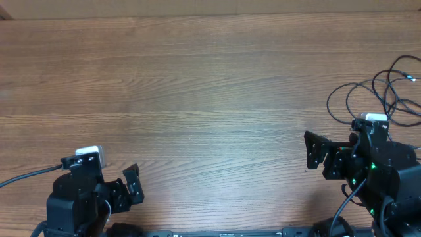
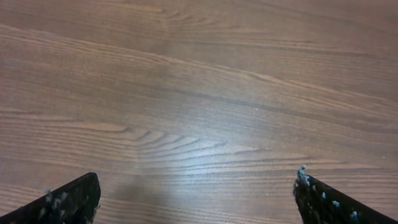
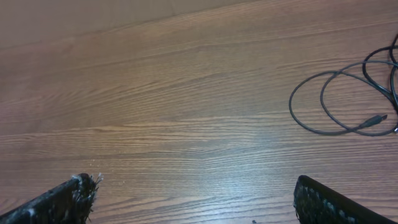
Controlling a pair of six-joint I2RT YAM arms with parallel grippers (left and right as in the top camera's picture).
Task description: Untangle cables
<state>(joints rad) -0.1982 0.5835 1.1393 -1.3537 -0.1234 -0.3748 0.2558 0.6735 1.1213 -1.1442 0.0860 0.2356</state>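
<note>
- The cables (image 3: 346,102) lie at the far right of the wooden table (image 1: 197,99), as loose overlapping loops rather than a tight knot. In the overhead view they run off the right edge of the frame, so their full extent is hidden.
- The right gripper (image 3: 193,202) hovers above bare wood, to the left of the loops and apart from them. Its jaws stand wide apart and hold nothing.
- The left gripper (image 2: 196,202) is well apart from the cables, over bare table at the near left. Its jaws are spread too, with nothing between them.
- A small plug (image 3: 375,119) rests on the wood at the near side of the loops, close to where strands cross.
- Handling, as a judgement: the cords look thin, light and limp. They should slide easily on the smooth wood, and a pulled strand will likely drag its neighbours along rather than come free alone.
- Each strand lies thin and flat on the table, so it gives the jaws little to bite on. The pinch probably has to go right down to the surface.
- There seem to be two good places to take hold. One is the outermost left arc of the loop, which lies alone on open wood. The other is the cord just behind the plug, where the stiffer end should give firmer purchase.
- The number of separate cords probably cannot be settled from here, since the crossings on the right are too fine and partly cut off.
</note>
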